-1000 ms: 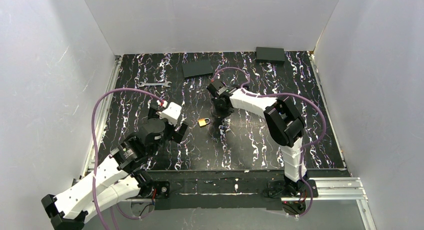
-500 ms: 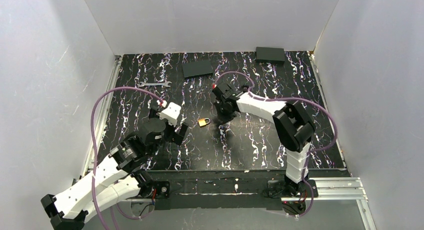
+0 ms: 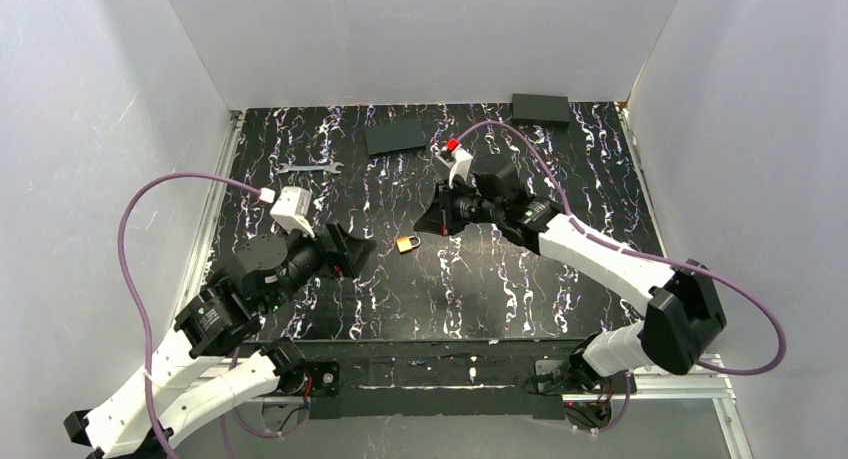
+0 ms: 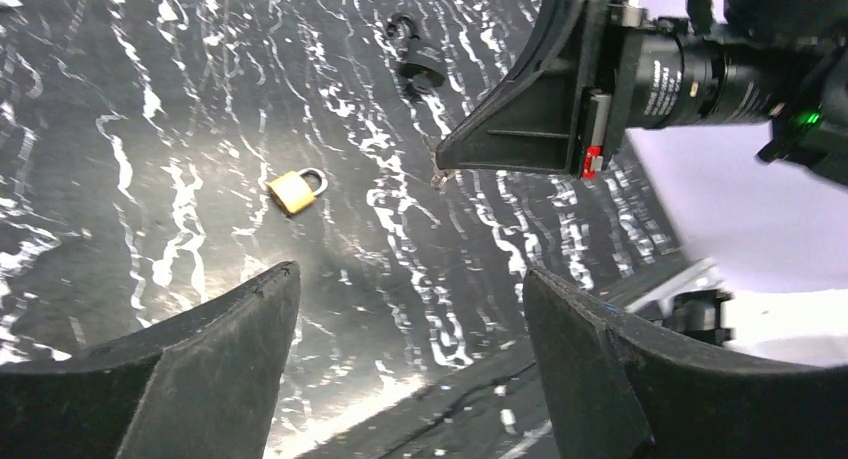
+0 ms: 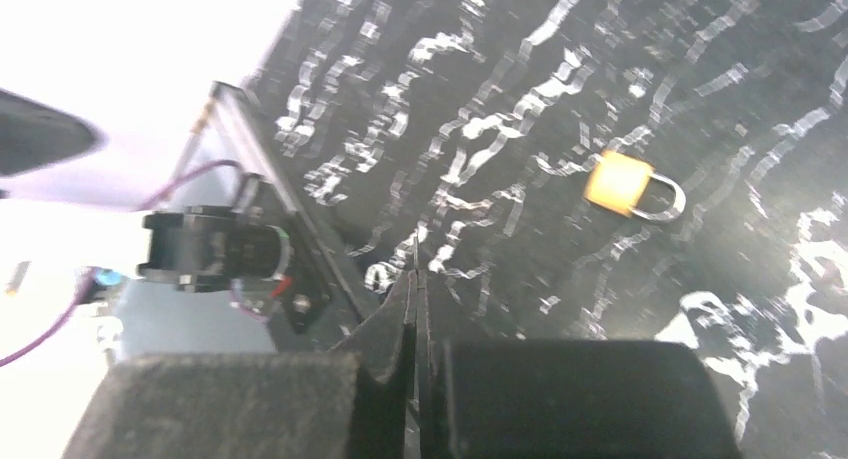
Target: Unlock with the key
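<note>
A small brass padlock (image 3: 406, 243) lies on the black marbled table between my two grippers; it also shows in the left wrist view (image 4: 293, 190) and the right wrist view (image 5: 625, 184). My right gripper (image 3: 422, 225) is shut on the key, just right of and above the padlock. Only the key's thin silvery blade (image 5: 415, 251) sticks out past the fingertips, and it shows in the left wrist view too (image 4: 437, 177). My left gripper (image 3: 358, 249) is open and empty, left of the padlock, its jaws wide apart (image 4: 410, 279).
A dark padlock-like object (image 4: 418, 64) lies beyond the brass one. A silver wrench (image 3: 308, 166) lies at the back left. Two flat black boxes (image 3: 396, 136) (image 3: 540, 109) sit at the back. White walls enclose three sides.
My right arm swung its elbow out to the right and the gripper now points left toward the brass padlock. My left wrist turned, its open jaws now facing the padlock. The padlock has not moved.
</note>
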Robot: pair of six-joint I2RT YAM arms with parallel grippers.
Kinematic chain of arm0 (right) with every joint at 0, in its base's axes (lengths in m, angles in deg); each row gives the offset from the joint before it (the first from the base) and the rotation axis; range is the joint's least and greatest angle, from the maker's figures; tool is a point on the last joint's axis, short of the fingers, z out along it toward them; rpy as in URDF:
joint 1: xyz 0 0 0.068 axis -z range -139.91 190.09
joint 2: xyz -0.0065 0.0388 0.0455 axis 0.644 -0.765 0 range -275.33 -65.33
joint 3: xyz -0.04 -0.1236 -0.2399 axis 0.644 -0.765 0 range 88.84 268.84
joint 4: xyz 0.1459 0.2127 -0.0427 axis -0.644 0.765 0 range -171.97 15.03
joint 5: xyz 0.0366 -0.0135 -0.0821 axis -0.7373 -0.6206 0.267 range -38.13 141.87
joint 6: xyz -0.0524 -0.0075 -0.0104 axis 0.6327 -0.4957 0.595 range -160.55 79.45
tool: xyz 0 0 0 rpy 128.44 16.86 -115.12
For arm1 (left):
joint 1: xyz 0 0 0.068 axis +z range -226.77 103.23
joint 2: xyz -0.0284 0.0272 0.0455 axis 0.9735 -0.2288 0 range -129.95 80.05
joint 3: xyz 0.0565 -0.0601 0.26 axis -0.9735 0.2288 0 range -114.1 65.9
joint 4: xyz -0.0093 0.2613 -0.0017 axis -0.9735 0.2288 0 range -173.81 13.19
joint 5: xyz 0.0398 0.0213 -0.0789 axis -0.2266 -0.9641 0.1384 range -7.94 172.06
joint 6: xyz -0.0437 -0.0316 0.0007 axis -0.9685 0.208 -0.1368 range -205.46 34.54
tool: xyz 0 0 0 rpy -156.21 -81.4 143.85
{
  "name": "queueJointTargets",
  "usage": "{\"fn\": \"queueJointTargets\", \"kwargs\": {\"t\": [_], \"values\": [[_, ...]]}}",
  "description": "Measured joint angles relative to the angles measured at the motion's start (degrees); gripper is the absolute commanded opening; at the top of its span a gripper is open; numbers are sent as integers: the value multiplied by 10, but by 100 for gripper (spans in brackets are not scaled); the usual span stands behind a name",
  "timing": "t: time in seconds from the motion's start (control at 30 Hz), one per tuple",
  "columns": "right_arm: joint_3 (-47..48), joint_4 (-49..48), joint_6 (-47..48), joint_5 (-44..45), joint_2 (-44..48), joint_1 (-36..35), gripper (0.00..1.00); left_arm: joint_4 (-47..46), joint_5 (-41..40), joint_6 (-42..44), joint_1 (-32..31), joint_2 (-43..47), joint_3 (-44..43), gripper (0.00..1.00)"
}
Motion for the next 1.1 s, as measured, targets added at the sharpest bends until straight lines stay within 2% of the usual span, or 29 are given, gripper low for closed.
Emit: {"fn": "queueJointTargets", "kwargs": {"t": [0.1, 0.27, 0.5, 0.7, 0.87, 1.1], "values": [[-32, -84, -45, -43, 34, 0, 1, 0, 8, -64, 0, 3, -3, 73], [-72, -202, -113, -97, 49, 0, 1, -11, 25, -158, 0, 0, -3, 58], [-82, -286, -159, -148, 49, 0, 1, -65, 25, -236, 0, -4, 23, 54], [-82, -304, -166, -170, 49, -2, 1, -108, 34, -254, 0, -50, 28, 49], [-82, -299, -162, -173, 54, -4, 1, -130, 39, -257, 0, -66, 29, 41], [-59, -225, -108, -153, 64, -17, 1, -137, 38, -269, 0, -83, 28, 37]]}}
